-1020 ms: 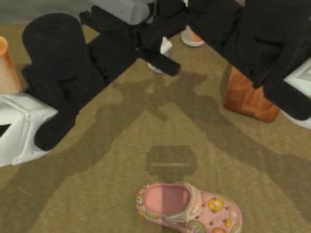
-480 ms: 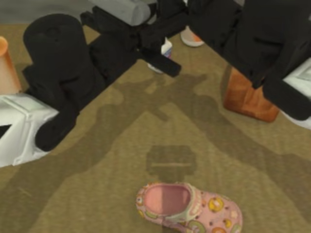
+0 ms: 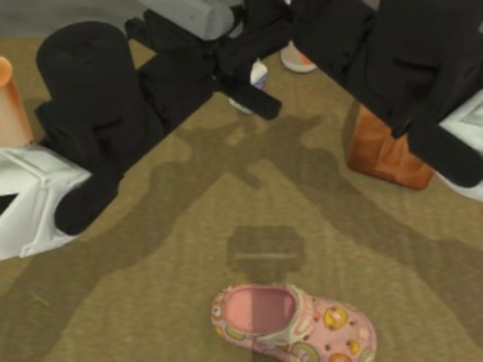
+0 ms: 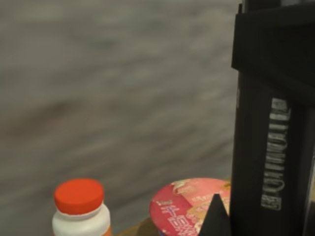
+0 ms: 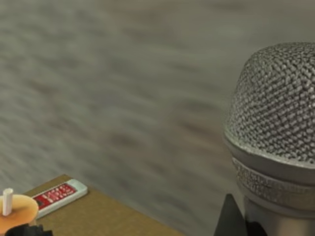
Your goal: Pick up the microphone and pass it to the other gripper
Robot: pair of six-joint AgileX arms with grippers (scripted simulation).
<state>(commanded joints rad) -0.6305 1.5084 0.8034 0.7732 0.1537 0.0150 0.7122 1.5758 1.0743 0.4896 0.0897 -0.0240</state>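
Observation:
High over the table's far middle, my two arms meet. The microphone's silver mesh head point(image 5: 275, 113) fills the right wrist view's side, with one fingertip point(image 5: 229, 219) of my right gripper point(image 3: 260, 45) against its neck. Its black handle point(image 4: 273, 147), with grey lettering, stands close in the left wrist view, and one fingertip point(image 4: 215, 219) of my left gripper point(image 3: 219, 68) touches it. Each gripper's other finger is hidden behind the microphone. In the top view the arms cover most of it; a black bar point(image 3: 253, 96) sticks out below them.
A pink patterned shoe point(image 3: 294, 320) lies at the near middle. An orange-brown box point(image 3: 385, 154) sits at the right, an orange object point(image 3: 7, 94) at the left edge. A pink-lidded cup point(image 4: 189, 206), a red-capped white bottle point(image 4: 78, 209) and a remote point(image 5: 59, 196) stand at the far side.
Both arms and the black bar shifted a hair toward the lower right up to half a second ago. Nothing has visibly moved since.

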